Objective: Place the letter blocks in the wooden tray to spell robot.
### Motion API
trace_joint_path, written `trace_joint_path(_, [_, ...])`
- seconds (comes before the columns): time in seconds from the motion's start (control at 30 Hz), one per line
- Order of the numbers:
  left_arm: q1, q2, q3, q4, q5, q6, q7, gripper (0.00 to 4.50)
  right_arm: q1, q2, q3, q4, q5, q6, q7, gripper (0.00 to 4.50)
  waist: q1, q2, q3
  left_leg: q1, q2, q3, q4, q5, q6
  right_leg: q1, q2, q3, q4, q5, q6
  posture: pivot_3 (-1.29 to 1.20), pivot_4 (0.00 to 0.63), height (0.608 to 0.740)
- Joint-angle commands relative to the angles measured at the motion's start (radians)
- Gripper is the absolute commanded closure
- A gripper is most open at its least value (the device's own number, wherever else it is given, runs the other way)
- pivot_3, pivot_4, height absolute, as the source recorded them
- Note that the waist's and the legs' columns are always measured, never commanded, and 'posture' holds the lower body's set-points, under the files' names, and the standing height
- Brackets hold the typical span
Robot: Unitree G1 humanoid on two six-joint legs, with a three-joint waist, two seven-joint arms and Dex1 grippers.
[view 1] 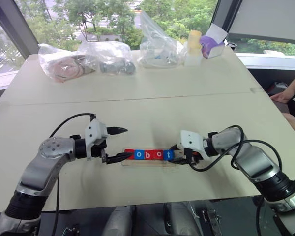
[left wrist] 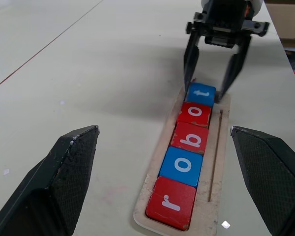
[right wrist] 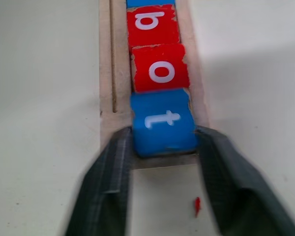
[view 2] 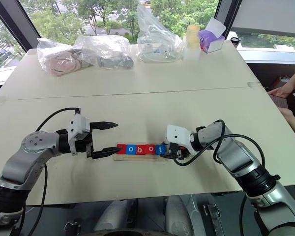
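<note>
The left gripper (view 1: 116,144) is held level at the left end of the wooden tray (left wrist: 221,132), pointing right along it, with its two black fingers (left wrist: 64,172) spread wide apart, nothing between them. The right gripper (left wrist: 211,93) is angled downward and to the left at the tray's right end; its fingers (right wrist: 108,182) are set on either side of the blue "t" block (right wrist: 162,123), close against its sides, though whether they press on it or have just let go cannot be judged from the blurred wrist view. The letter blocks (left wrist: 187,142) lie in a row in the tray's recess near the front edge of the table (view 1: 152,93), each touching the next. White lowercase letters are read from left to right as r, o, b, o, t: red, blue, red, red, blue.
</note>
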Motion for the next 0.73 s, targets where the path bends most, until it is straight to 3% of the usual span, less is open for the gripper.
trace_joint_path(0.03, [0.0, -0.002, 0.012, -0.017, -0.001, -0.018, 0.003, 0.0, -0.028, 0.008, -0.021, -0.037, 0.027, 0.038, 0.003, 0.46, 0.0, 0.0, 0.0, 0.0, 0.0, 0.0, 0.0, 0.0, 0.0, 0.0, 0.0, 0.0, 0.0, 0.0, 0.0, 0.0, 0.15, 0.74])
trace_joint_path(0.07, [0.0, -0.003, 0.012, -0.017, -0.001, -0.018, 0.003, 0.0, -0.034, 0.005, -0.03, -0.043, 0.038, 0.051, 0.007, 0.02, 0.0, 0.0, 0.0, 0.0, 0.0, 0.0, 0.0, 0.0, 0.0, 0.0, 0.0, 0.0, 0.0, 0.0, 0.0, 0.0, 0.15, 0.74])
trace_joint_path(0.33, [0.009, 0.013, 0.017, -0.034, -0.011, 0.018, 0.008, 0.0, -0.046, -0.042, -0.144, -0.084, 0.12, 0.117, 0.011, 0.02, 0.0, 0.0, 0.0, 0.0, 0.0, 0.0, 0.0, 0.0, 0.0, 0.0, 0.0, 0.0, 0.0, 0.0, 0.0, 0.0, 0.15, 0.74])
trace_joint_path(0.73, [0.076, 0.092, 0.065, -0.053, -0.01, 0.014, -0.013, 0.0, 0.172, -0.242, -0.368, -0.281, 0.284, 0.209, 0.031, 0.02, 0.0, 0.0, 0.0, -0.001, 0.0, 0.0, 0.0, 0.0, 0.0, -0.001, -0.001, 0.0, 0.0, -0.001, -0.002, 0.0, 0.15, 0.74])
